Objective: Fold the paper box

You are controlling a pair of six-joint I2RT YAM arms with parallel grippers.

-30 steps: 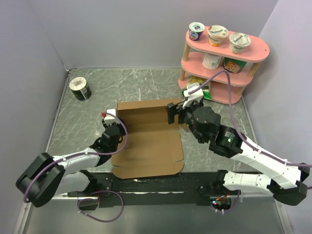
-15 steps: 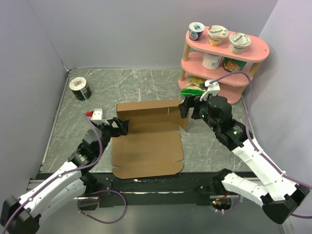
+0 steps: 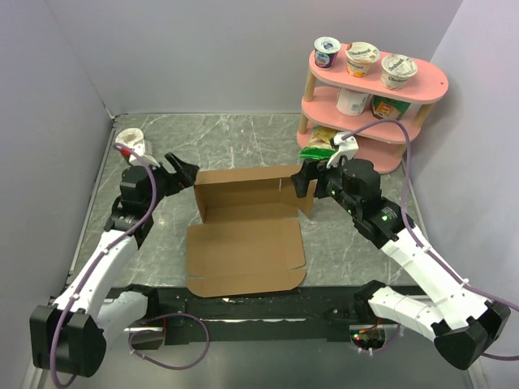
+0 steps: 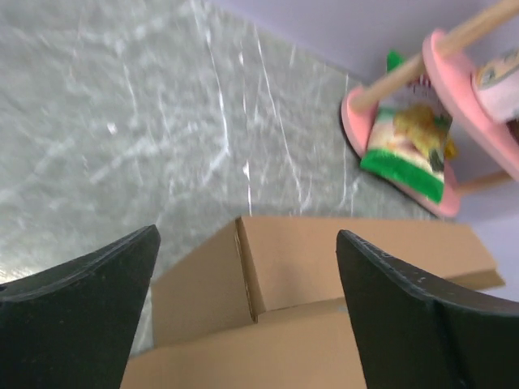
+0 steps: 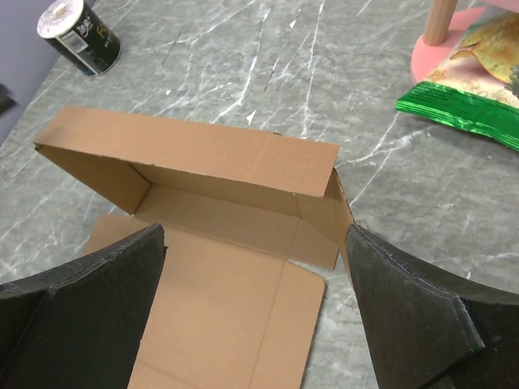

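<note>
The paper box is plain brown cardboard, with a flat front panel on the table and its back wall and two end flaps standing. It also shows in the left wrist view and the right wrist view. My left gripper is open and empty, just left of the box's back left corner and above it; that corner shows between its fingers. My right gripper is open and empty at the box's back right corner. Its right finger is close beside the right end flap.
A pink three-tier shelf with yogurt cups stands at the back right. A green snack bag lies at its foot, close behind my right gripper. A dark can stands at the back left, partly hidden by my left wrist. Walls close in both sides.
My left arm has let go of the box's left end and moved up and a little back. My right gripper has drawn back slightly from the right flap. The back wall stays up.
</note>
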